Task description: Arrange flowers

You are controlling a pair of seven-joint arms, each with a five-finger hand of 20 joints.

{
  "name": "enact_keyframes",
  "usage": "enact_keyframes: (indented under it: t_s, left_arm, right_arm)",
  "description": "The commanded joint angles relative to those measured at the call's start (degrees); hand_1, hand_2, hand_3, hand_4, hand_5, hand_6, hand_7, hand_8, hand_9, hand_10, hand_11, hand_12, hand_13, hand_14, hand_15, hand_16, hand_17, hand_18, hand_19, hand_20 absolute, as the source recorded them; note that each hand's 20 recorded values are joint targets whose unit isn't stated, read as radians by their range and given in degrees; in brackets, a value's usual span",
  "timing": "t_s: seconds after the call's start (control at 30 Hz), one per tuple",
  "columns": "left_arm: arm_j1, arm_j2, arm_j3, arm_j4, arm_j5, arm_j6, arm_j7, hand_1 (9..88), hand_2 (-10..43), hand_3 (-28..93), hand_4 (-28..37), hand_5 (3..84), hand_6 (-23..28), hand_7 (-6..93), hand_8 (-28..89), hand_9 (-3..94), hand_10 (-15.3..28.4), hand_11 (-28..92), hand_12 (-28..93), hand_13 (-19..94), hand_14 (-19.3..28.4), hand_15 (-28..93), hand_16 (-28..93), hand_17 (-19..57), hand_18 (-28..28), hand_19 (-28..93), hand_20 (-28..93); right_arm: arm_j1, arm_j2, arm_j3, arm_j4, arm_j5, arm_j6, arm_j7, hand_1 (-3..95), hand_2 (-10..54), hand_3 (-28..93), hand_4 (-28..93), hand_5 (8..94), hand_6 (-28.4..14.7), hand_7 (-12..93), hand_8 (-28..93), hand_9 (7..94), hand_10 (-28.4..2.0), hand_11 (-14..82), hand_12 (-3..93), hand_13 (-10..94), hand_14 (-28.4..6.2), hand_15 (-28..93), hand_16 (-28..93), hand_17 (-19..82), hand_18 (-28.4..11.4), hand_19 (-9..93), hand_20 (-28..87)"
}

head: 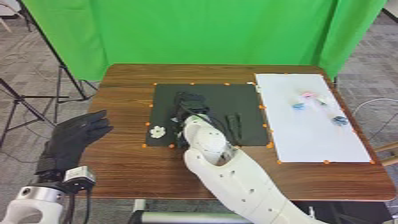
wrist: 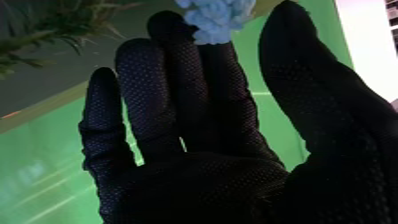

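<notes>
Pale blue flower point(wrist: 217, 20) is showing by our fingertips, contact unclear | we are holding the right hand point(head: 193, 102) over the dark mat point(head: 240, 100), fingers straight, thumb wide | white flower point(head: 157, 131) is lying on its left part | pink flower point(head: 307, 94) is lying right of it | we are holding the left hand point(head: 75, 134) left of it, fingers extended

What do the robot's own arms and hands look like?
The right arm has a rounded white shell dotted with small dark holes. The left arm is white too, with a pale box and black cables near its wrist. The right hand and left hand wear black gloves.
</notes>
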Motion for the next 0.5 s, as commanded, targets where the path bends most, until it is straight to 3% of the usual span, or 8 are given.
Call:
enact_keyframes:
  t_s: [0.03,0.1,0.17,0.33,0.37,0.5]
  left_arm:
    - [0.5,1.79,1.13,0.18,-1.37,0.88,1.27,27.4,6.0,83,-13.2,46.3,14.2,14.5,-9,38.6,22.3,37,9,28,28.4,60,-13,-9.8,21.2,57,12]
    - [0.5,1.50,0.99,0.17,-1.14,0.87,1.20,27.4,5.9,83,-13.2,46.3,14.2,14.5,-9,38.7,22.2,37,9,28,28.4,60,-13,-9.8,21.3,57,12]
    - [1.4,2.83,0.89,0.02,-2.19,1.66,2.18,27.4,6.0,83,-13.2,46.3,14.2,14.5,-9,38.7,22.3,37,9,28,28.4,60,-13,-9.8,21.2,57,12]
    - [2.6,3.34,0.80,-0.20,-2.97,2.64,3.31,27.5,6.1,83,-13.3,46.4,14.3,14.5,-9,38.7,22.2,37,9,28,28.4,60,-13,-9.8,21.2,57,12]
    - [3.0,2.99,0.57,-0.32,-2.85,2.57,3.13,27.5,6.1,83,-13.4,46.4,14.2,14.5,-9,38.7,22.2,37,9,28,28.4,60,-13,-9.8,21.2,57,12]
    - [6.1,4.25,-0.22,-0.95,-4.83,4.58,5.69,27.5,6.1,83,-13.3,46.3,14.2,14.5,-9,38.8,22.2,37,9,28,28.4,60,-13,-9.8,21.2,57,12]
  right_arm:
    - [1.6,0.2,-0.6,0.0,0.4,1.1,-0.5,36.3,-9.5,83,-28,56.5,-3.9,27,-17,58.5,-13.5,36.2,16.8,46,-14.2,78,19,10,-25.7,74,37]
    - [1.7,0.2,-0.4,-0.2,0.8,0.7,-1.0,35.8,-9.5,83,-28,56.2,-4.0,27,-17,58.2,-13.4,35.6,16.6,46,-14.3,78,18,10,-25.7,74,37]
    - [1.8,0.4,-0.9,-0.4,-0.3,1.3,-1.4,35.3,-9.5,83,-28,55.5,-4.2,27,-17,57.6,-13.5,34.7,16.4,46,-14.5,78,18,10,-25.8,74,37]
    - [2.2,1.0,-1.9,-1.1,-0.5,2.1,-2.4,32.9,-9.5,83,-28,54.3,-5.2,26,-16,55.1,-14.9,33.0,16.2,44,-15.3,78,17,9,-26.5,74,38]
    - [2.4,1.7,-2.6,-1.6,-0.8,2.6,-2.6,32.5,-9.5,83,-28,54.1,-5.3,26,-16,54.8,-15.1,32.8,16.3,44,-15.5,78,17,9,-26.7,74,38]
    - [3.8,3.7,-4.6,-3.2,-1.5,4.8,-5.0,31.0,-9.5,83,-28,53.7,-6.0,25,-16,53.3,-15.7,32.7,16.5,43,-16.3,79,16,8,-27.3,75,39]
